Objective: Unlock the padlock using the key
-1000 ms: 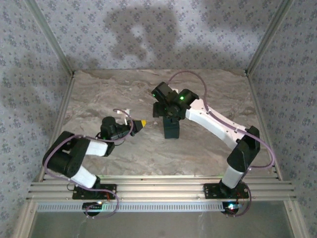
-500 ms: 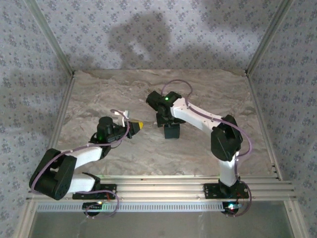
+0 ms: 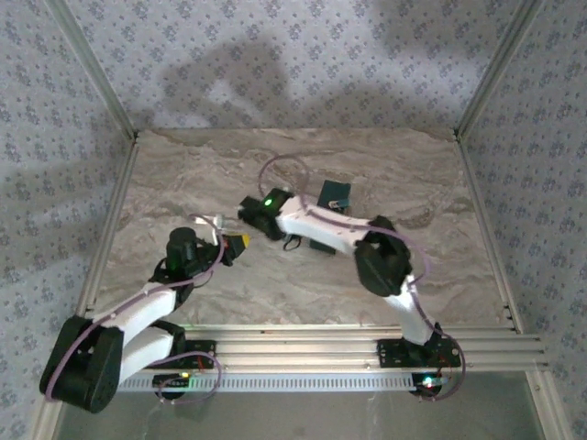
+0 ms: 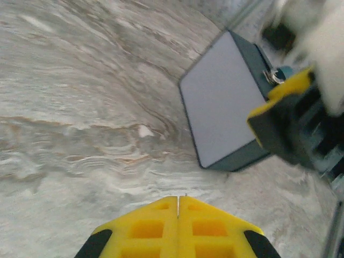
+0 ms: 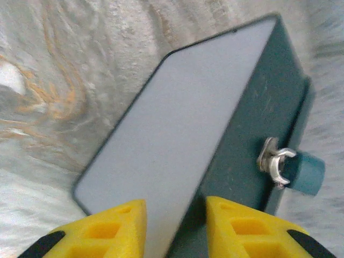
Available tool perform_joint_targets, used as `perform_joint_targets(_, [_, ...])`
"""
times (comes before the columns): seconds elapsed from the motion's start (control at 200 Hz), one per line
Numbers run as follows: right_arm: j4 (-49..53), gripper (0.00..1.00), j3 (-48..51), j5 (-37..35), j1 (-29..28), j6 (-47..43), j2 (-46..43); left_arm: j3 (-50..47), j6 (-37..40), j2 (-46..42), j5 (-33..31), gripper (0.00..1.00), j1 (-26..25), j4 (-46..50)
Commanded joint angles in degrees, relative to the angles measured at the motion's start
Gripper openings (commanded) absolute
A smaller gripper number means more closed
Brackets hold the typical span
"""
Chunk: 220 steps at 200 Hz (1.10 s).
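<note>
The padlock (image 5: pixel 177 134) hung on the side of a box on the counter (image 5: pixel 48 80). The box was a dark blue-green block with a pale flat face. It sat right in front of the right claw (image 5: pixel 174 217). That claw was open, with one finger on each side of the block's near edge. I could not tell if they touched it. The block's long side ran away from that claw, up and to the right. The left claw (image 4: pixel 178 215) was shut tight and stood well apart from the block, so the right arm was nearer. The right wrist view showed the small padlock and its silver bit (image 5: pixel 274 158) on the box's side. The left wrist view showed one of the right claw's fingers (image 4: pixel 277 118) just beside that side.
</note>
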State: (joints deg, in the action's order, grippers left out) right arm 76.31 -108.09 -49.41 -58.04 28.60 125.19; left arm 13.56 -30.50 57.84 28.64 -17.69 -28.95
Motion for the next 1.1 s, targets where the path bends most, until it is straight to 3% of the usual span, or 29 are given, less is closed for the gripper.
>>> perform_joint_targets(0.0, [8.8, 0.35, -1.3, -9.5, -3.5, -0.1, 5.8, -1.2, -0.7, -6.5, -1.1, 0.00, 3.0, 8.1])
perform_joint_targets(0.135, [9.2, 0.47, -1.9, -8.4, -5.4, 4.7, 4.5, -1.3, 0.3, -13.9, -1.8, 0.00, 4.6, 15.7])
perform_joint_targets(0.27, [4.3, 0.66, -0.9, -3.2, -4.9, 6.2, -2.8, -1.4, 0.3, -16.5, -1.9, 0.00, 4.9, 18.5])
perform_joint_targets(0.355, [1.1, 0.79, -0.4, 2.1, -4.0, 8.0, -8.1, -1.1, 0.0, -16.1, -1.3, 0.00, 5.0, 18.9])
perform_joint_targets(0.52, [-7.6, 0.91, 7.1, 18.1, 1.1, 13.6, -19.7, 0.1, -0.7, -14.7, 0.3, 0.00, 5.0, 19.1])
perform_joint_targets(0.65, [-18.8, 0.95, 19.5, 35.1, 9.0, 17.4, -28.1, 1.3, -0.4, -13.7, 1.1, 0.00, 5.0, 19.7])
perform_joint_targets(0.74, [-24.5, 1.00, 26.0, 41.8, 12.9, 19.1, -31.2, 2.0, -0.1, -13.1, 1.4, 0.00, 5.0, 20.0])
perform_joint_targets(1.094, [-25.1, 1.00, 22.7, 42.5, 14.8, 18.3, -23.7, 2.2, 0.1, -12.1, 1.8, 0.00, 5.0, 19.7])
